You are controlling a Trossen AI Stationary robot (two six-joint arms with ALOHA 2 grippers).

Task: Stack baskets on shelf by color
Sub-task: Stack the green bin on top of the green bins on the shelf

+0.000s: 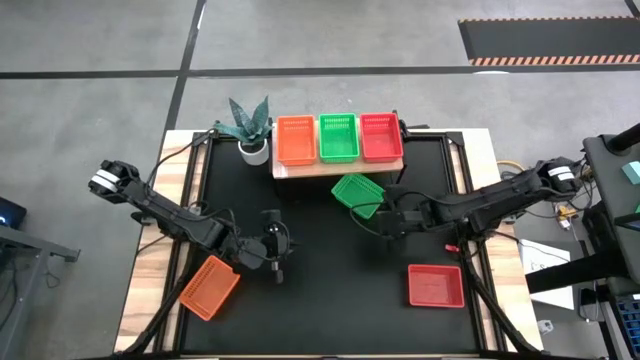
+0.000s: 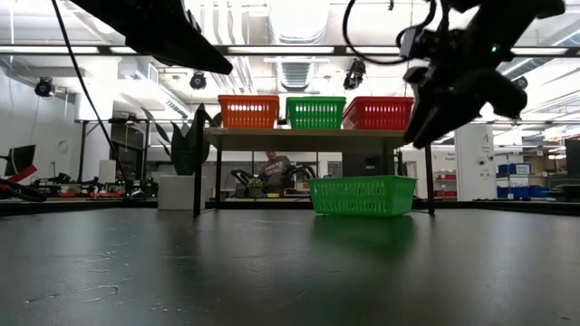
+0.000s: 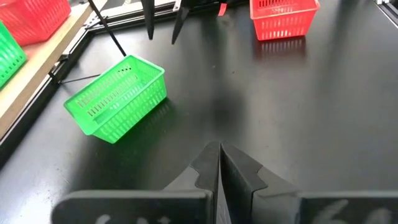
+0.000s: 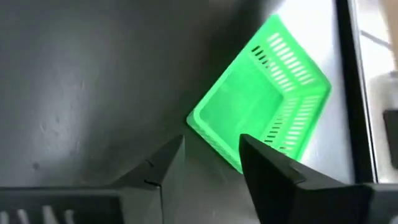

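Observation:
The light-wood shelf (image 1: 338, 165) at the far middle carries orange (image 1: 295, 139), green (image 1: 338, 137) and red (image 1: 381, 136) baskets side by side. A loose green basket (image 1: 358, 193) rests on its bottom on the black tabletop just in front of the shelf, turned askew. An orange basket (image 1: 210, 287) lies at the near left and a red basket (image 1: 435, 285) at the near right. My right gripper (image 4: 211, 146) is open and hovers above the table beside the loose green basket's (image 4: 261, 112) near corner, touching nothing. My left gripper (image 3: 219, 152) is shut and empty, near the table's middle left (image 1: 276, 248).
A potted plant (image 1: 252, 130) stands at the shelf's left end. The shelf's thin black legs (image 2: 198, 172) stand on the tabletop. A person (image 2: 275, 170) sits in the room beyond the table. Bare tabletop lies between the two arms.

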